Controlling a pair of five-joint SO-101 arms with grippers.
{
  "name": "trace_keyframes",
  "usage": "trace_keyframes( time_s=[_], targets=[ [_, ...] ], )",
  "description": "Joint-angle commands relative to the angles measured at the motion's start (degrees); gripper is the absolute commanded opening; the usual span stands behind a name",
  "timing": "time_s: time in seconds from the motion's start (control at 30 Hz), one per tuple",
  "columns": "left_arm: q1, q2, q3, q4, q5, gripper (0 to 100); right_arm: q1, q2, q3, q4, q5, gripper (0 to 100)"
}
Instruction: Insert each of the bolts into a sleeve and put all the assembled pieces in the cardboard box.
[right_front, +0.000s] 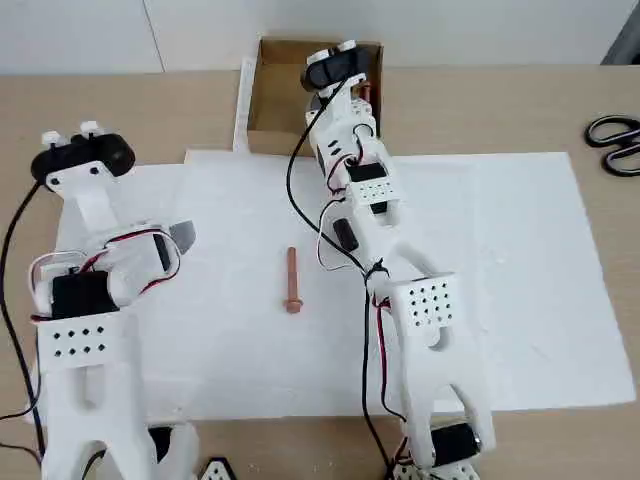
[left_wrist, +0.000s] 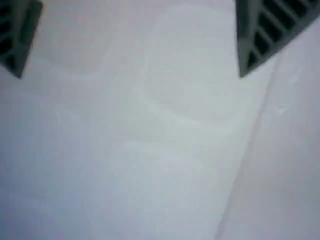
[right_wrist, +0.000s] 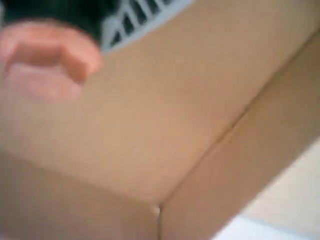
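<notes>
Cardboard is where the work stands: the right gripper (right_front: 352, 95) hangs inside the cardboard box (right_front: 272, 105) at 12 o'clock of the white sheet (right_front: 500, 280), and it looks closed on a copper-coloured piece (right_wrist: 42, 60). I judge this to be the dropping-off step for one piece. Whether that piece is a bolt already in its sleeve is too blurred to tell.

The next move, as I read it, is to open that grip low over the box floor so the piece lands inside rather than against the wall. After that comes the loose bolt (right_front: 292, 280), which lies near the middle of the sheet, head toward 6 o'clock and well apart from both arms. It needs a sleeve before it can go in the box.

The left gripper (left_wrist: 131, 75) is spread wide with nothing in it, poised over bare sheet at about 9 o'clock.

The high view gives the layout: the box, the bolt and scissors (right_front: 615, 140) off at 2 o'clock. The right wrist view adds the box's inner corner and the piece close against the gripper, which the arm largely hides from above. The left wrist view confirms the wide, unloaded jaws.
</notes>
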Motion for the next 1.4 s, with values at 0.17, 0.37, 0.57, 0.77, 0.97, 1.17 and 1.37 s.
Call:
trace_keyframes(
  time_s=[0.17, 0.37, 0.57, 0.77, 0.97, 1.17, 1.37],
  targets=[
    [-0.2, -0.7, -0.4, -0.4, -0.4, 26, 0.0, -1.6, -5.4, 1.8, -0.8, 20.3],
    [-0.2, -0.7, -0.4, -0.4, -0.4, 26, 0.2, -1.6, -12.3, 8.9, -0.8, 20.3],
    [-0.2, -0.7, -0.4, -0.4, -0.4, 26, 0.2, -1.6, -29.2, 30.7, -0.8, 20.3],
    [-0.2, -0.6, -0.3, -0.1, -0.4, 26, -0.9, -1.5, -54.9, 63.2, -0.5, 20.2],
    [-0.2, -0.6, 0.7, -0.1, -0.3, 26, -1.0, -8.7, -53.6, 86.6, -0.4, 20.2],
    [-0.3, -0.6, 3.2, -0.2, -0.2, 26, 0.8, -12.3, -46.8, 91.3, -0.6, 20.1],
    [-0.3, -0.6, 3.8, -0.1, -0.2, 26, 0.7, -22.4, -31.1, 91.6, -0.5, 20.1]
  ],
)
